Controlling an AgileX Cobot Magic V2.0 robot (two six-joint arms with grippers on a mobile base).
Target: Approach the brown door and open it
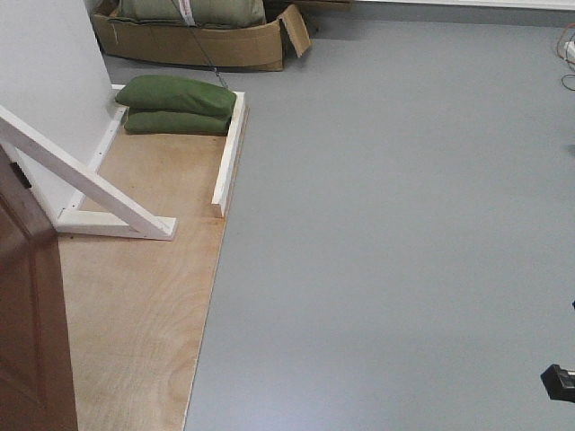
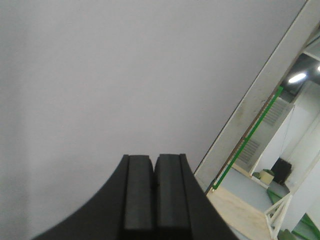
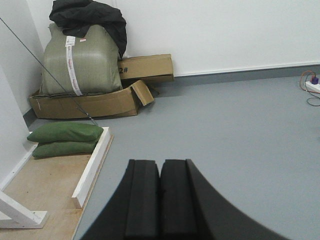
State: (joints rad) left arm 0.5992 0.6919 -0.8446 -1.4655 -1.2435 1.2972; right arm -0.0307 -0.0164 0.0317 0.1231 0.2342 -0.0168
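Both pinched closed — left claw (image 2: 153,161), right claw (image 3: 160,164); brown door (image 1: 27,323) leftward.

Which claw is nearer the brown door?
Probably the left. The brown door is at the front view's far left; the left claw faces a white wall there, the right claw open grey floor further right.

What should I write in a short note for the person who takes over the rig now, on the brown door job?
Left gripper: shut, empty, facing a pale surface.
Right gripper: shut, empty, pointing across the grey floor.
Brown door: only a strip shows at lower left of the front view, beside the white brace; handle out of view.
Done: robot is near the door.
Left: find the handle, press it, open; whether the door is already ajar, I cannot tell.
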